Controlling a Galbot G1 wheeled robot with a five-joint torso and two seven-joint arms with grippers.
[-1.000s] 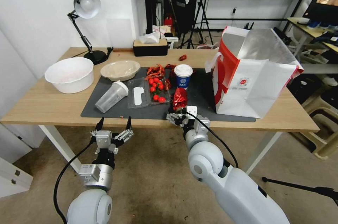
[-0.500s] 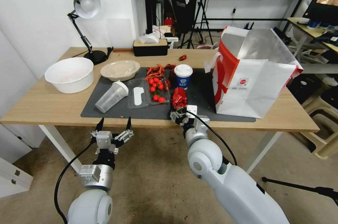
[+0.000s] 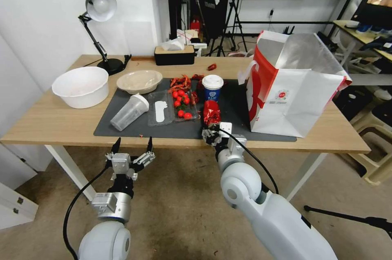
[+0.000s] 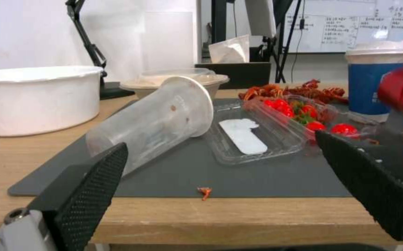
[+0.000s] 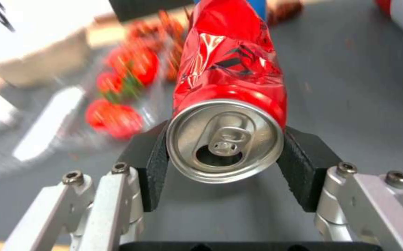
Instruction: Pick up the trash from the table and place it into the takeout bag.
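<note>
In the head view, the crushed red can (image 3: 211, 112) is seen just below centre on the dark mat (image 3: 228, 127) of the surface (image 3: 49, 123), pinched at its near end by the right claw (image 3: 212, 133), whose fingers are largely hidden behind the wrist. The takeout bag (image 3: 292, 84) stands at right centre. The left claw (image 3: 131, 144) is held spread at lower left, off the surface's edge.

In the left wrist view, the clear lidded cup (image 4: 152, 122) is shown lying on its side; the can is cut off at the right edge.

In the right wrist view, the can's silver top is clamped between both pads (image 5: 155, 164); the background is blurred.
</note>
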